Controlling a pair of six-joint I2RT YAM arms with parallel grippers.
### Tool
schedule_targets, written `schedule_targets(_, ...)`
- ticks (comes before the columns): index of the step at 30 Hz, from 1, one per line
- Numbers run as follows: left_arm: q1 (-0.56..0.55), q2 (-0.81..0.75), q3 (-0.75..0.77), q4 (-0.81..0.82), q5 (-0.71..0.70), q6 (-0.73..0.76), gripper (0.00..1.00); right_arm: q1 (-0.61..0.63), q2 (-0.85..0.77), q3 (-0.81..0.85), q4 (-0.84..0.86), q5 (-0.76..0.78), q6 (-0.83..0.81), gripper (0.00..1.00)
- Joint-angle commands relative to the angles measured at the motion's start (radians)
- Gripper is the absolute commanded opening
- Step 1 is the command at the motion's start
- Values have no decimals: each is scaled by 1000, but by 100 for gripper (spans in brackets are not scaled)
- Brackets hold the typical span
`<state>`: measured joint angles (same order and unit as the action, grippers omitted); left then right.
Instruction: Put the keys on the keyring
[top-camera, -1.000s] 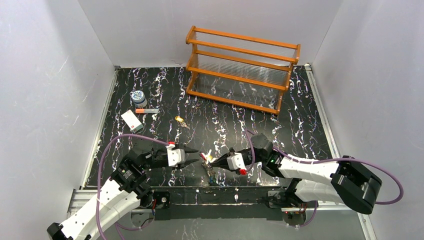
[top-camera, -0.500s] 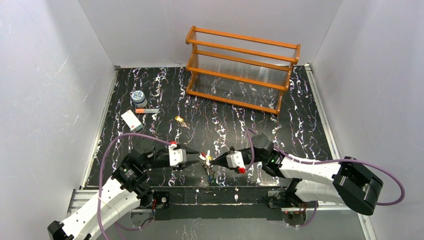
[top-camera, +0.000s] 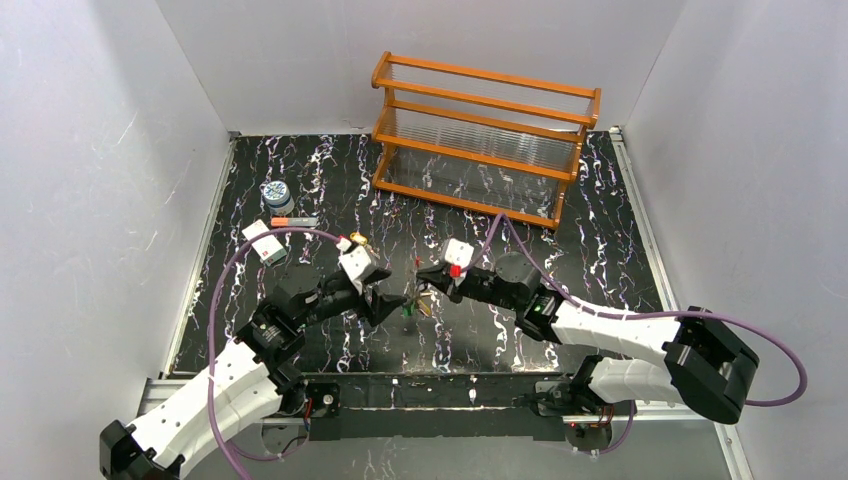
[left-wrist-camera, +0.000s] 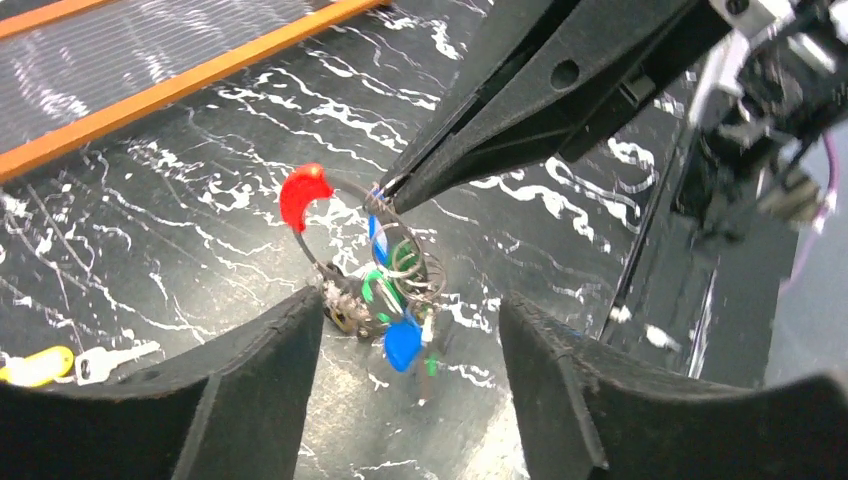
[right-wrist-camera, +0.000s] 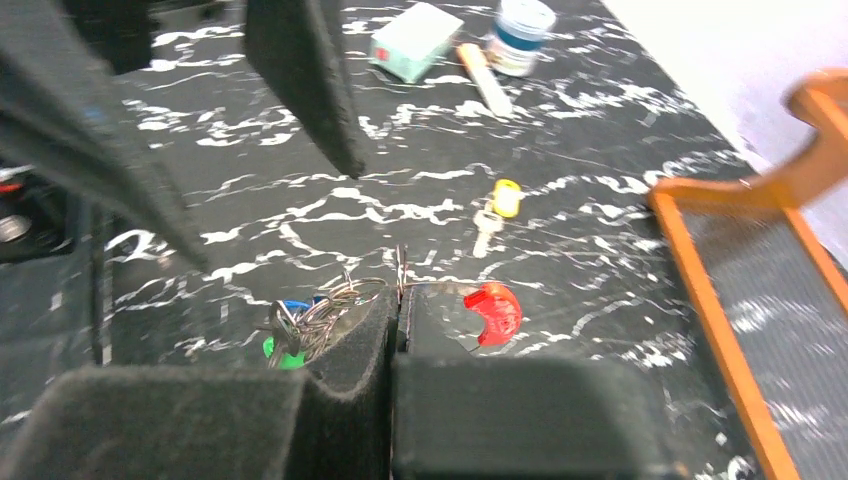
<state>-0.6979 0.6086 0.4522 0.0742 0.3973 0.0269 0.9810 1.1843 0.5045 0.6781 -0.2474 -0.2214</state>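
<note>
**Right gripper.** The right gripper (left-wrist-camera: 385, 195) is pinching the keyring (left-wrist-camera: 303, 197) at its fingertips, jaws fully closed on the thin wire. The ring's curved red piece (right-wrist-camera: 491, 312) is showing beside the fingers. The bunched keys (left-wrist-camera: 398, 335), with blue and green heads, are hanging below the ring, in front of the rack (top-camera: 485, 140) and toward its left end. The forearm is stretching low across the table (top-camera: 600, 250) from the right, and the wrist is turning the fingers away from the rack's right end.

**Left gripper.** The left gripper (left-wrist-camera: 408, 300) is holding its jaws wide and is gripping nothing. The key bunch is hanging beyond the gap between its fingers (left-wrist-camera: 265, 370). The arm is reaching up and toward the rack with the elbow bent.

**Clearance.** Bare table is lying between both grippers and the rack. A loose yellow-headed key (top-camera: 357, 238) is lying nearer the rack than the left gripper. The white card (top-camera: 263, 243), the orange-tipped stick (top-camera: 295, 221) and the jar (top-camera: 277, 195) are sitting well left of the rack.

**Change.** Both grippers are now standing closer to the rack than a second ago, carrying the ring with them, and the left jaws are standing wider.
</note>
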Motion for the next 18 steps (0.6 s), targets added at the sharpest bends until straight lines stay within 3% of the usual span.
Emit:
schedule_targets(1, -5, 6, 52, 63, -193, -188, 68, -4, -17, 82, 6, 257, 60, 1)
schedule_targets(5, -5, 44, 92, 32, -401, -408, 81, -5, -22, 21, 166, 419, 104, 1)
schedule_targets(10, -5, 159, 177, -117, -596, -709, 70, -4, -16, 10, 195, 494, 37, 1)
schedule_targets(13, -3, 239, 223, -169, -572, -804, 62, -1, 4, 7, 196, 562, -10, 1)
schedule_targets(18, -2, 318, 259, -150, -495, -899, 60, 71, 80, -9, 301, 727, -188, 1)
